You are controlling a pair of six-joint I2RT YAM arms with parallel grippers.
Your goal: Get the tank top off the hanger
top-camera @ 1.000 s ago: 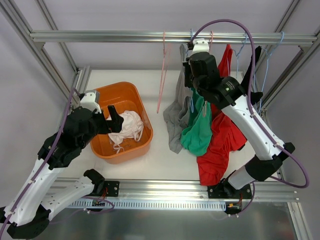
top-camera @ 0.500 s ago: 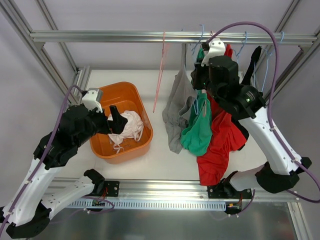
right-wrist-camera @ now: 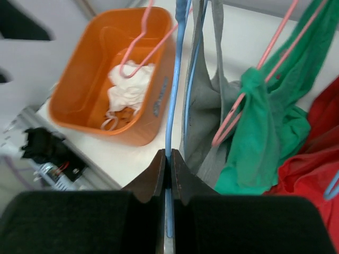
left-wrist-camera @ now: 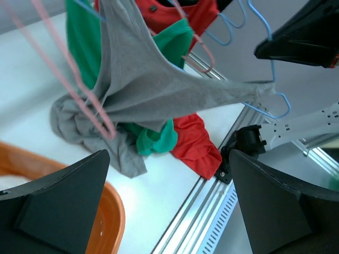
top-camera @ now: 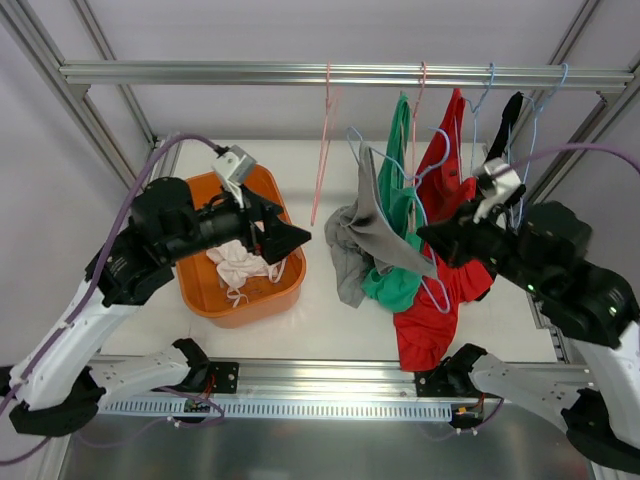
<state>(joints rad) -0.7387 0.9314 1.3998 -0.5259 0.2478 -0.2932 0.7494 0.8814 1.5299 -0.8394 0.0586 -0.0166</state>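
Grey tank top: draped on blue hanger, clear of the rail, hanging over the worktop between the arms.
Right pincer: clamped on the hanger wire.
Left pincer: wide, empty, facing the garment.
Step in hand: hanger presented for stripping.
Next move: probably the left pincer takes the fabric and draws it off.

The grey tank top is still threaded on a thin blue wire hanger. The hanger slants down, clear of the rail, with its wire pinched in the right gripper. The fabric stretches taut along the wire, and its lower end lies bunched on the table.
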